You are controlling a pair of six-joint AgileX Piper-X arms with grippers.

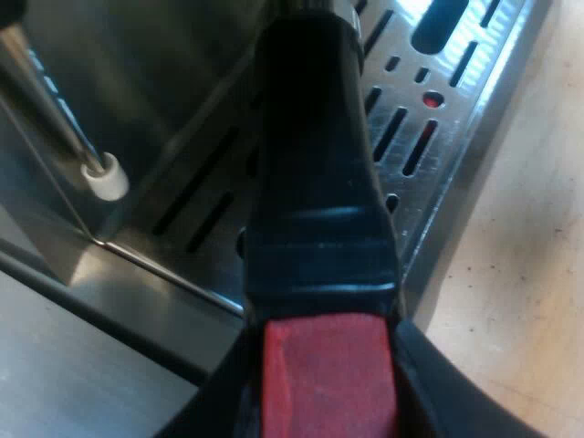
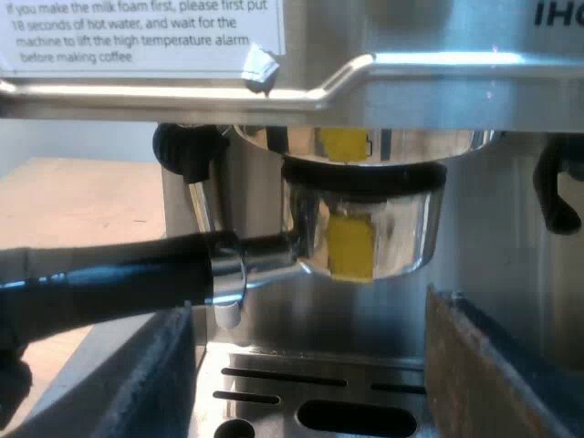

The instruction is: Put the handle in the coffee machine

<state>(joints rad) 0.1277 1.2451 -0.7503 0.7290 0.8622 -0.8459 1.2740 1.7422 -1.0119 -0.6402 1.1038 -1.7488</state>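
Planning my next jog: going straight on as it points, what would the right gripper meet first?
Likely the espresso machine's front wall above the drip tray, passing just under the metal holder's basket; depth is unclear, so the basket might come first.

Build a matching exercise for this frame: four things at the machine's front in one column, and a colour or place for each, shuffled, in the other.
Things:
1. handle
2. basket
3. tray
4. wand tip

Descriptions:
A. white
B. shiny, under the brew head
C. black with a red end
D. slotted metal

Pairs: 1-C, 2-B, 3-D, 4-A.
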